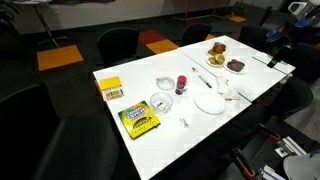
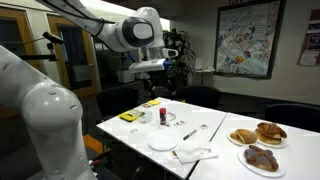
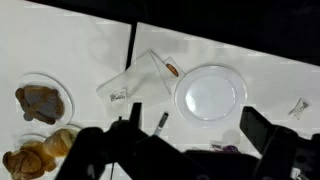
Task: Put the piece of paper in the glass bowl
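The piece of paper (image 1: 185, 122) is a small crumpled white scrap lying on the white table near the crayon box; it also shows at the right edge of the wrist view (image 3: 298, 107). A clear glass bowl (image 1: 165, 85) stands near the table's middle, and a second clear glass dish (image 1: 162, 103) is close to it. My gripper (image 3: 192, 108) is open and empty, high above the table over the round white plate (image 3: 210, 93). It hangs above the table's far end in an exterior view (image 2: 165, 68). The bowl is hidden in the wrist view.
Three plates of pastries (image 3: 42, 103) (image 1: 217, 48) sit at one end of the table. A clear plastic bag (image 3: 135, 80), a pen (image 3: 162, 120), a red can (image 1: 181, 83), a yellow box (image 1: 110, 88) and a crayon box (image 1: 138, 120) lie around. Chairs surround the table.
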Robot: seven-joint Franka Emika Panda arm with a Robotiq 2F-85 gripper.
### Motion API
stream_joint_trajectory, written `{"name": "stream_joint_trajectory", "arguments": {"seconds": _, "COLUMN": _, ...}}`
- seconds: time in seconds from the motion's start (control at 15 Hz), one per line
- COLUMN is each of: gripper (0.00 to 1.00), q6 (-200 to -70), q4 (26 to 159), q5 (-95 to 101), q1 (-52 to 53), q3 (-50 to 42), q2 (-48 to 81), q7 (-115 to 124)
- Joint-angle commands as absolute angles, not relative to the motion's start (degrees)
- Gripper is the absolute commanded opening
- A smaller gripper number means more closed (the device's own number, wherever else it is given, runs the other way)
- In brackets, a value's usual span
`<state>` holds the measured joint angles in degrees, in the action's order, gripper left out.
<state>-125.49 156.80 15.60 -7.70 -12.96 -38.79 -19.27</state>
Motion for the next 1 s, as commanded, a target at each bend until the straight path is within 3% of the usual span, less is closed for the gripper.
{"name": "stream_joint_trajectory", "arguments": {"seconds": 0.0, "gripper": 1.00, "q6": -125.4, "q4": 156.7, "q5": 15.3, "q1": -8.0, "q3": -12.6, "q2": -38.8, "q7": -19.5}}
{"name": "stream_joint_trajectory", "arguments": {"seconds": 0.4, "gripper": 1.00, "q6": -126.6, "q4": 156.6, "q5": 15.8, "q1": -8.1, "q3": -12.8, "q2": -37.5, "q7": -19.8}}
{"name": "stream_joint_trajectory", "arguments": {"seconds": 0.93, "gripper": 1.00, "q6": -141.0, "q4": 154.5, "q5": 8.0, "q1": -4.3, "q3": -18.6, "q2": -26.2, "q7": -23.6}}
